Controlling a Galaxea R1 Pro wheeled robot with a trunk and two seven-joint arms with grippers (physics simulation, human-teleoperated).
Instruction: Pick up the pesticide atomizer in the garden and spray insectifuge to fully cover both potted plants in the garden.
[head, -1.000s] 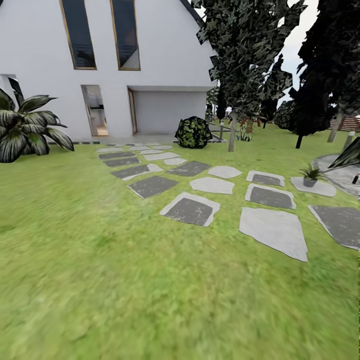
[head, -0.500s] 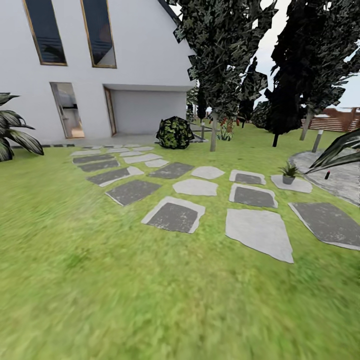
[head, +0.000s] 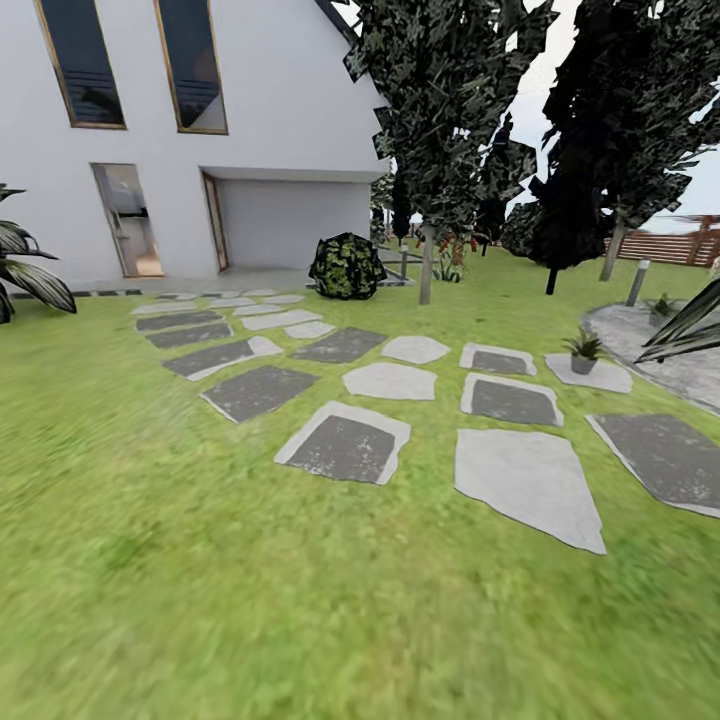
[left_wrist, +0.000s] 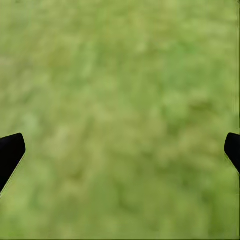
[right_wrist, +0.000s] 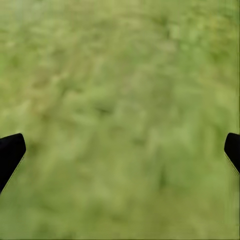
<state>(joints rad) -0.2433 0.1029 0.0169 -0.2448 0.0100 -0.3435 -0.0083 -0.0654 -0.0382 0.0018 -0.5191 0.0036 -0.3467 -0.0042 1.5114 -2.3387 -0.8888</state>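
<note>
Fingertips (left_wrist: 11, 152) of our left gripper (left_wrist: 120, 150) sit far apart at the picture's edges with only blurred grass between them; our right gripper (right_wrist: 120, 150) is spread just as wide, holding nothing over the lawn (head: 300, 600). Ahead we see irregular grey stepping stones (head: 525, 480) crossing the grass toward a white house (head: 250, 130). One potted plant (head: 583, 352) stands on a pale stone at the right, and a second (head: 660, 306) sits farther back on the round stone patio (head: 640, 335). A grey bollard lamp (head: 637, 282) rises beside the patio, and long dark leaves (head: 690, 325) cut in front of it. We cannot make out the atomizer. Dark trees (head: 450, 120) and a mottled bush (head: 347, 266) stand behind the stones.
</note>
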